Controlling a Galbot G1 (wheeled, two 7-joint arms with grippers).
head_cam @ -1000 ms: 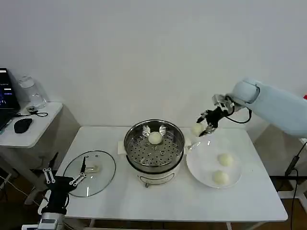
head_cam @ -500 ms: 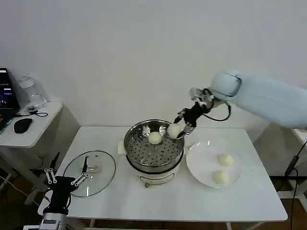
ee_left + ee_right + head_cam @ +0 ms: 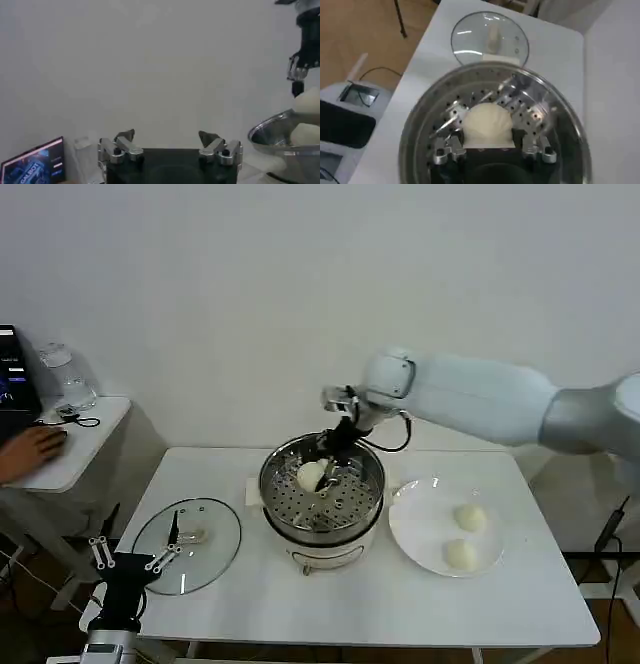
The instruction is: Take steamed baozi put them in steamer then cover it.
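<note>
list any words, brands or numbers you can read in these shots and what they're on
"GALBOT": on the laptop screen in the left wrist view, slanted and only just legible.
The same screen in the head view has markings too small to read.
No readable print on the steamer, lid, plate or buns.

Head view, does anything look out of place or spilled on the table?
Nothing stands out. The cover lies flat beside the steamer, two steamed baozi sit on the plate, and the right gripper holds another over the steamer.
</note>
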